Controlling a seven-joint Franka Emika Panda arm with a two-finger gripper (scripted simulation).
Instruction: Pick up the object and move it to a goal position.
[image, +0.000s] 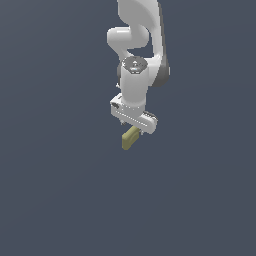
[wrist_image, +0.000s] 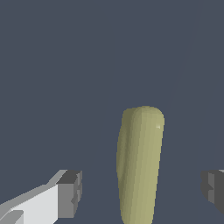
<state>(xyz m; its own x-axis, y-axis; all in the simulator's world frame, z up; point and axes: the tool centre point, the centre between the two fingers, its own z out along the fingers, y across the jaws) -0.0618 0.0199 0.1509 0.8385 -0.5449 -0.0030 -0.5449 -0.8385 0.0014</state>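
Observation:
The object (image: 130, 139) is a small olive-yellow block with rounded edges, just below the white hand of the arm in the exterior view. In the wrist view the object (wrist_image: 140, 166) stands long and narrow between the two fingers. My gripper (wrist_image: 141, 189) is open: one grey fingertip (wrist_image: 70, 192) and the other fingertip (wrist_image: 213, 186) each stand apart from the block, with a visible gap on both sides. In the exterior view the gripper (image: 133, 130) points down over the block's upper end, which the hand partly hides.
A plain dark blue-grey surface (image: 60, 190) fills both views. The white arm (image: 137, 45) rises toward the top of the exterior view. No other object shows.

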